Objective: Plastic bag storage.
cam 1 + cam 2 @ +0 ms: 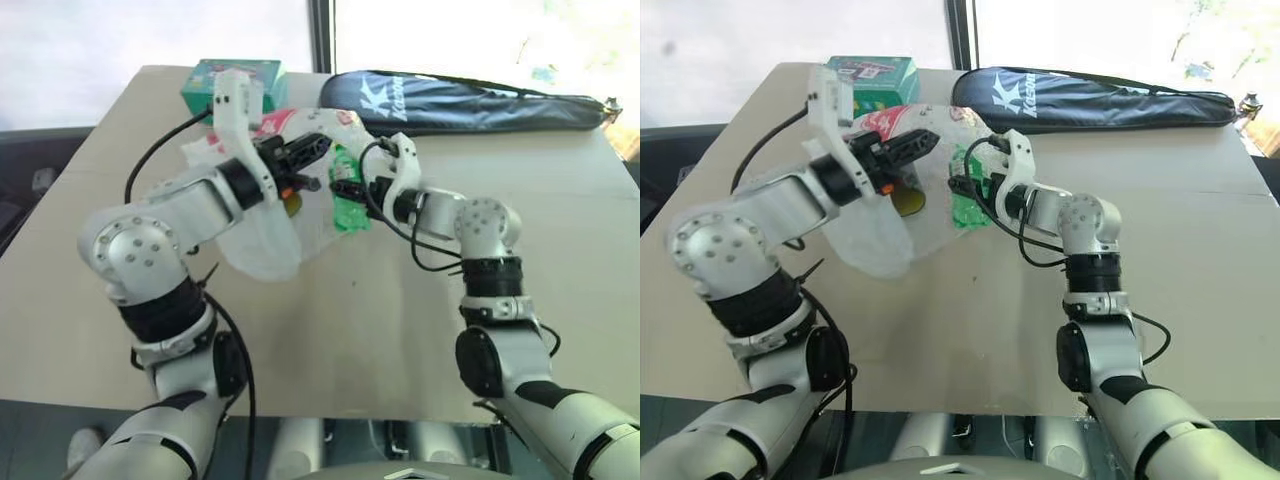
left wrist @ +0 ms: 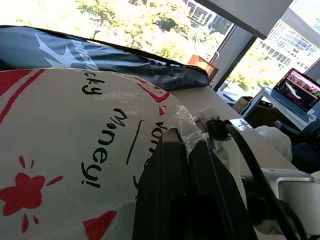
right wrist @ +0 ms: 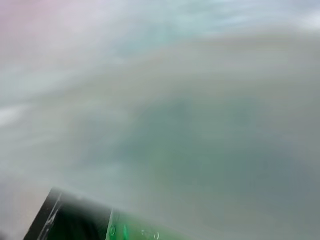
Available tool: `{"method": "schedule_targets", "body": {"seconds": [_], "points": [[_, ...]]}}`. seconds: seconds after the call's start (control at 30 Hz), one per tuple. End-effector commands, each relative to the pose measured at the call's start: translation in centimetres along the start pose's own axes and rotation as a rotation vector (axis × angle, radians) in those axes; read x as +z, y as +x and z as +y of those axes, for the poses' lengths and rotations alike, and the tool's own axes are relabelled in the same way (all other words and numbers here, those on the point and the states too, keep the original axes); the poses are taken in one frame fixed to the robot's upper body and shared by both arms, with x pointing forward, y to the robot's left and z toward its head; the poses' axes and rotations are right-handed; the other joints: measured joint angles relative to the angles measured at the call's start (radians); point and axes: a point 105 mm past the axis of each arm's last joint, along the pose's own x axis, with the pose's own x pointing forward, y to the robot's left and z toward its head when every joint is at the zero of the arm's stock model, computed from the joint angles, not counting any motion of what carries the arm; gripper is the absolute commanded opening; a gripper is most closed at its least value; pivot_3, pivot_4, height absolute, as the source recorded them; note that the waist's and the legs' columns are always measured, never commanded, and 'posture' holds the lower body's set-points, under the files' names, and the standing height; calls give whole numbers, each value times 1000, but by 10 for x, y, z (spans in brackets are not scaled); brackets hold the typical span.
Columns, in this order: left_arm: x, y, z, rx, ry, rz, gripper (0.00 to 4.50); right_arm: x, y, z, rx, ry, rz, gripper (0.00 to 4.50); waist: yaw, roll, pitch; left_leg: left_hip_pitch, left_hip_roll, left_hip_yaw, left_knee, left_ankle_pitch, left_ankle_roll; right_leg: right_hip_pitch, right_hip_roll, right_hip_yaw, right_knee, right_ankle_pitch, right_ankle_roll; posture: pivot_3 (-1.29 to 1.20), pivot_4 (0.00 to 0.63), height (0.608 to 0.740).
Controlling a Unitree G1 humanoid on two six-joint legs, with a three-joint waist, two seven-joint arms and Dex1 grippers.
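The plastic bag (image 1: 262,240), thin white film with red prints and black lettering, is held up over the middle of the table (image 1: 330,340) and drapes down to its top. My left gripper (image 1: 318,143) points level toward the right, shut on a crinkled fold of the bag. In the left wrist view the black fingers (image 2: 170,170) lie pressed together against the bag (image 2: 60,130). My right gripper (image 1: 340,188) faces it from the right, shut on the film at the bag's edge. Bag film covers the right wrist view, with some of a green packet (image 3: 135,231) at one edge.
A long black racket cover (image 1: 470,100) lies along the table's far right side. A green box (image 1: 235,80) stands at the far edge behind the bag. Bare tabletop lies in front of and to the right of the arms.
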Motion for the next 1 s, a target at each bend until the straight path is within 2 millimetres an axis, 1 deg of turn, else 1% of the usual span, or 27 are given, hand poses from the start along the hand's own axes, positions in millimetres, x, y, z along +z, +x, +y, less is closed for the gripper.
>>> {"method": "schedule_targets", "body": {"seconds": [0.03, 0.1, 0.17, 0.2, 0.27, 0.33, 0.4, 0.43, 0.5, 0.57, 0.6, 0.63, 0.67, 0.7, 0.73, 0.8, 0.83, 0.87, 0.9, 1.0], "points": [[-2, -1, -11, -2, 34, -24, 0, 8, 40, 46, 198, -121, -93, 2931, -14, 0, 0, 0, 1, 0, 0, 0, 0, 0, 0, 0, 0, 0, 0, 0, 150, 740], [-4, 0, -10, 11, 29, -33, 0, 2, 52, 50, 228, -151, -95, 2931, -29, 0, 1, 2, 2, 2, -2, 0, -1, -1, 2, 2, 1, 0, 0, 0, 150, 740], [-4, 0, -7, 36, 16, -49, 0, 0, 56, 62, 314, -110, -103, 3989, -32, 0, 1, 3, 4, 2, -3, 1, -2, -1, 3, 3, 1, 0, 0, 0, 150, 740], [-4, 0, -5, 49, -1, -58, 0, 3, 56, 64, 324, -110, -117, 4452, -30, 0, 1, 3, 4, 2, -3, 1, -2, -1, 3, 3, 0, 0, -1, 0, 150, 740], [-7, -2, -1, 75, -38, -73, 0, 6, 51, 66, 342, -125, -132, 4488, -25, 0, 1, 2, 3, 2, -3, 1, -2, -1, 1, 2, 0, 0, -1, 0, 150, 740], [-6, -3, 7, 110, -86, -104, 0, 9, 36, 58, 355, -181, -155, 4488, -21, 0, 1, 2, 2, 2, -2, 1, -2, 0, -1, 2, 0, 0, 0, 0, 150, 740], [-4, -3, 13, 138, -126, -126, 0, 10, 22, 50, 353, -192, -170, 4488, -10, 0, 1, 2, 2, 1, -1, 1, -2, 1, -2, 2, 0, 0, 0, 0, 150, 740], [-4, -3, 16, 149, -139, -130, 0, 11, 12, 49, 360, -196, -183, 4488, -2, 0, 0, 2, 2, 0, -1, 1, -2, 1, -2, 1, 1, 0, 0, 0, 150, 740], [-3, -2, 18, 154, -151, -135, 0, 12, -2, 48, 344, -223, -198, 4488, -1, 0, 1, 2, 2, -1, 0, 1, -2, 1, -1, 1, 2, 0, 0, 0, 150, 740], [-1, 0, 20, 147, -164, -141, 0, 2, -29, 46, 295, -439, -161, 4488, 0, 0, 0, 2, 2, -1, 0, 1, -2, 1, -1, 0, 2, 0, 0, 0, 150, 740], [0, 1, 22, 146, -165, -140, 0, -4, -46, 50, 300, -514, -133, 4488, 2, 0, 1, 2, 2, -1, 0, 1, -2, 1, -1, 1, 2, 0, 0, 0, 150, 740], [0, 3, 23, 146, -167, -136, 0, -9, -63, 50, 266, -619, -113, 4488, 4, 0, 1, 2, 1, -1, 0, 1, -2, 1, -2, 0, 2, 0, 0, 0, 150, 740], [0, 4, 25, 144, -165, -132, 0, -10, -75, 47, 212, -704, -108, 4488, 6, 0, 1, 2, 1, -1, 0, 1, -2, 1, -2, 0, 1, 0, 0, 0, 150, 740], [1, 6, 24, 130, -152, -130, 0, -7, -82, 44, 154, -763, -122, 4488, 6, 0, 1, 1, 1, -1, 0, 1, -2, 1, -2, 0, 1, 0, 0, 0, 150, 740], [2, 6, 23, 119, -142, -128, 0, -5, -87, 42, 115, -798, -133, 4488, 2, 0, 1, 1, 1, -1, 0, 1, -2, 1, -1, 1, 1, 0, 0, 0, 150, 740], [5, 8, 20, 98, -105, -125, 0, 1, -91, 37, 28, -816, -158, 4488, -3, 0, 1, 3, 2, 0, 0, 1, -2, 1, 0, 1, 2, 0, 0, 0, 150, 740], [7, 9, 20, 96, -96, -126, 0, 2, -92, 30, -41, -847, -156, 4488, -4, 0, 1, 4, 3, 0, 0, 1, -2, 1, 0, 1, 3, 0, 0, 0, 150, 740], [7, 9, 20, 98, -78, -120, 0, 2, -93, 29, -67, -885, -155, 4488, -3, 0, 1, 4, 3, 0, 0, 1, -3, 1, 1, 1, 3, 0, 0, 0, 150, 740], [8, 10, 19, 94, -63, -118, 0, -5, -92, 37, -13, -869, -147, 4488, -1, 0, 1, 4, 4, -1, 0, 2, -4, 1, 1, 1, 4, 0, 0, 0, 150, 740], [9, 13, 14, 70, -40, -116, 0, -27, -90, 68, 248, -687, -117, 4488, 1, -1, 0, 3, 3, -1, 0, 2, -4, 1, 0, 1, 3, 0, 0, 0, 150, 740]]}}
